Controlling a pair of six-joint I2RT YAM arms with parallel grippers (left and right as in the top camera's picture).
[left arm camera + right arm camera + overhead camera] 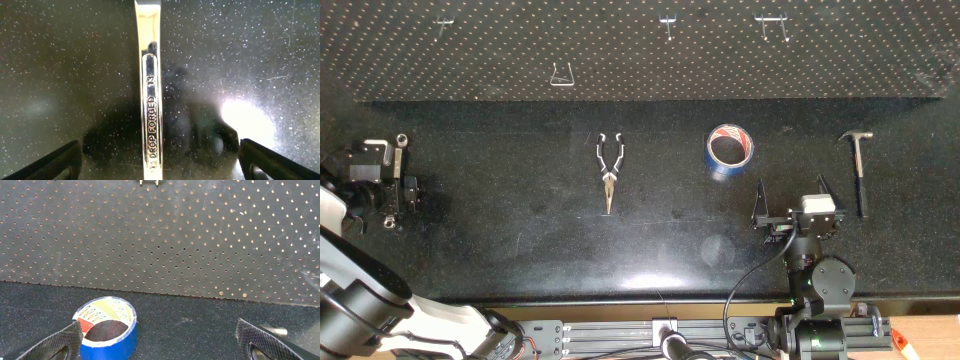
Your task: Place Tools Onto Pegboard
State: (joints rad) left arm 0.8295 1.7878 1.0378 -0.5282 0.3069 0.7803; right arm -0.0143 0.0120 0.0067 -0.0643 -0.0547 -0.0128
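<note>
A shiny steel wrench (151,100) lies flat on the black table, and my left gripper (160,165) hovers low over it, open, one finger on each side of the shaft. In the top view that left gripper (392,190) is at the far left over the wrench (400,142). Long-nose pliers (610,170) lie in the middle. A blue tape roll (729,150) sits right of centre, and a hammer (860,172) lies at the far right. My right gripper (790,205) stands open near the tape roll (106,327), holding nothing. The pegboard (640,50) rises at the back.
Metal hooks (772,22) hang along the upper pegboard, with a triangular wire hook (561,76) lower down. One hook (148,182) appears above the tape in the right wrist view. Open table lies between the pliers and the wrench.
</note>
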